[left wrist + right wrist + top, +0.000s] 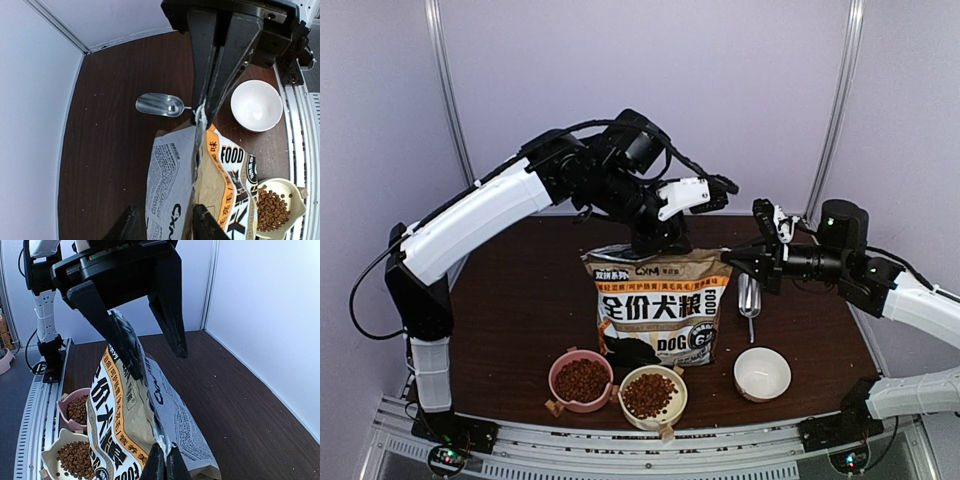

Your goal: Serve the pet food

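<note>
Here we see the pet food [582, 380] lying as two heaps of kibble near the front edge of the bench [520, 300]. One heap fills a pink bowl [552, 380], the other a cream bowl [680, 383] just beside it on the right. Behind these two the printed bag [660, 310] stands upright.

The right jaws are pressed together on the bag's top edge, pinching the paper between them, as the left wrist view shows plainly. The left jaws stand spread apart at the bag's top, one finger on each side of the top edge. In the right wrist view one left finger seems to lie against the paper while the other is clear of it.

A white bowl [762, 372] sits right of the bag, showing its bare inside. A metal scoop [160, 104] lies on the bench right of the bag, apart from both pairs of jaws.
</note>
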